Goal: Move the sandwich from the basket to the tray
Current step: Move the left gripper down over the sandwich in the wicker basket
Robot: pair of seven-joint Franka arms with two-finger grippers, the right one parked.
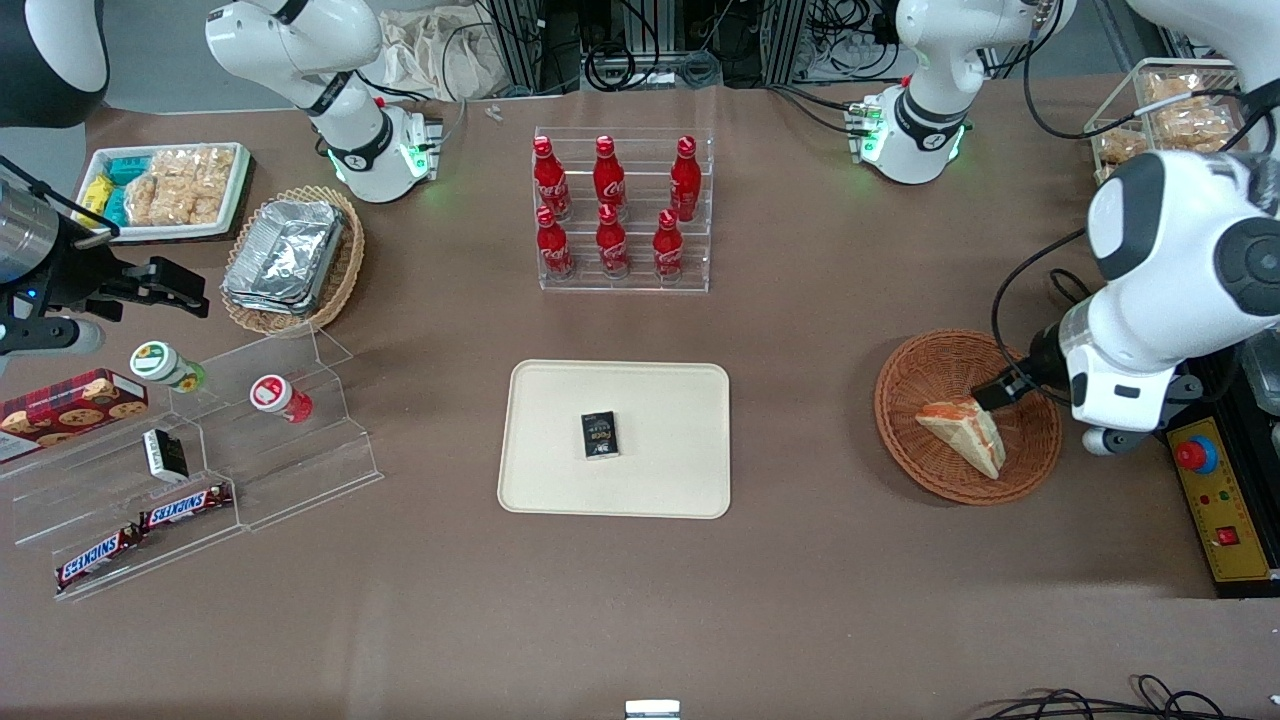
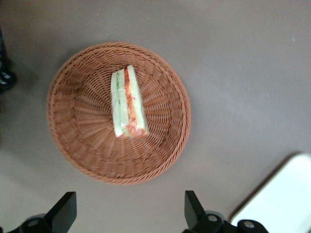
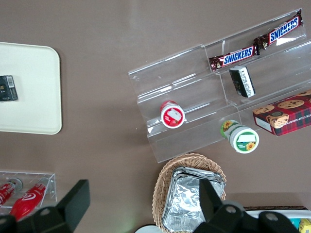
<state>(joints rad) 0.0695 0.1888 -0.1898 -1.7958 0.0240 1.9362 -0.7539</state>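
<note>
The sandwich (image 1: 965,432) is a pale wedge with orange and green filling, lying in the round reddish-brown wicker basket (image 1: 900,385) toward the working arm's end of the table. The left wrist view shows the sandwich (image 2: 127,104) on its edge in the middle of the basket (image 2: 82,145). My left gripper (image 1: 995,392) hangs above the basket, open and empty, apart from the sandwich; its fingers (image 2: 65,211) stand wide apart. The cream-beige tray (image 1: 560,470) lies mid-table, and its corner (image 2: 286,199) shows in the left wrist view.
A small black box (image 1: 600,435) lies on the tray. A clear rack of red bottles (image 1: 620,215) stands farther from the camera than the tray. A yellow control box (image 1: 1220,500) sits beside the basket. A tan foil-container basket (image 1: 290,255) and acrylic shelves (image 1: 200,460) lie toward the parked arm's end.
</note>
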